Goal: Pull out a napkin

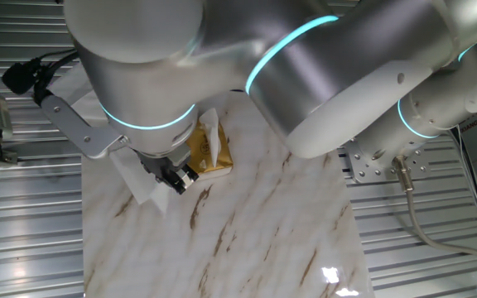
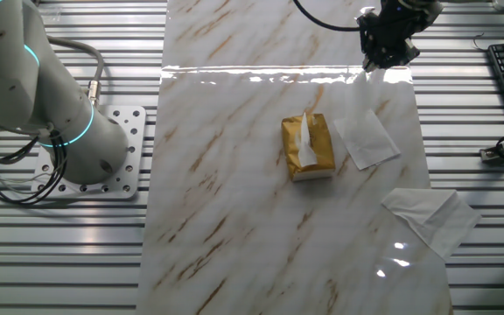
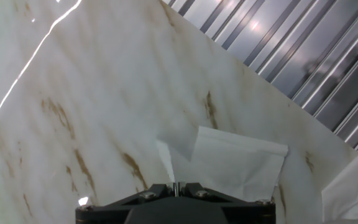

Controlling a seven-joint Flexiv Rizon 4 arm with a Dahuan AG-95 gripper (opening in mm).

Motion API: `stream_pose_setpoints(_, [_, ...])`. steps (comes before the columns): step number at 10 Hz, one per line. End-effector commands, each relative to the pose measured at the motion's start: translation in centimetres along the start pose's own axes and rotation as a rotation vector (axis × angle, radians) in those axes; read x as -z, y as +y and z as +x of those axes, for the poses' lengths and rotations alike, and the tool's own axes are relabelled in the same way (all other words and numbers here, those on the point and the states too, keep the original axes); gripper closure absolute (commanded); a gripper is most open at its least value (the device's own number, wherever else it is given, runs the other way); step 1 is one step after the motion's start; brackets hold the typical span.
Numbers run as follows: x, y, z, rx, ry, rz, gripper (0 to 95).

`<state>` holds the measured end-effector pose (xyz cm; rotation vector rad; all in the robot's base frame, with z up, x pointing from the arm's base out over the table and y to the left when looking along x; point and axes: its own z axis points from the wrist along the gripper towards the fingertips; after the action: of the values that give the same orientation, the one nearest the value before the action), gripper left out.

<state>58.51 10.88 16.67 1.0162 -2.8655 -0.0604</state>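
Note:
The golden-yellow packet (image 2: 315,153) lies mid-table, also in one fixed view (image 1: 197,149), with a white tissue tuft (image 2: 304,140) sticking out of its slot. My gripper (image 2: 381,54) hangs high over the table's far right, well away from the packet; it also shows in both fixed views (image 1: 179,178). In the hand view the gripper (image 3: 174,184) has its jaws pressed together, and a thin white napkin (image 3: 165,158) runs edge-on out from between them.
A flat square white napkin (image 2: 366,140) lies right of the packet and shows below the hand (image 3: 241,165). A bigger white napkin with a pointed corner (image 2: 431,217) lies near the table's right front edge. Ribbed metal surrounds the marble top (image 2: 234,219). The arm's base (image 2: 103,153) stands at left.

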Motion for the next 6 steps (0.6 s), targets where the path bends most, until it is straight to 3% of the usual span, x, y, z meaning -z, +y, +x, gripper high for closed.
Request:
stream_pose_setpoints(1, [-0.03, 0.05, -0.04, 0.002, -0.001, 0.0, 0.0])
stream_pose_setpoints(2, [-0.05, 0.06, -0.04, 0.003, 0.0, 0.0, 19.0])
stream_pose_setpoints(3, [-0.11, 0.06, -0.04, 0.005, 0.001, 0.002, 19.0])
stream_pose_setpoints(4, [-0.18, 0.05, -0.05, 0.007, 0.0, 0.003, 38.0])
stream_pose_setpoints(5, [-0.2, 0.05, -0.05, 0.02, -0.005, 0.005, 76.0])
stream_pose_setpoints(6, [-0.21, 0.04, -0.03, 0.023, -0.012, 0.002, 95.0])
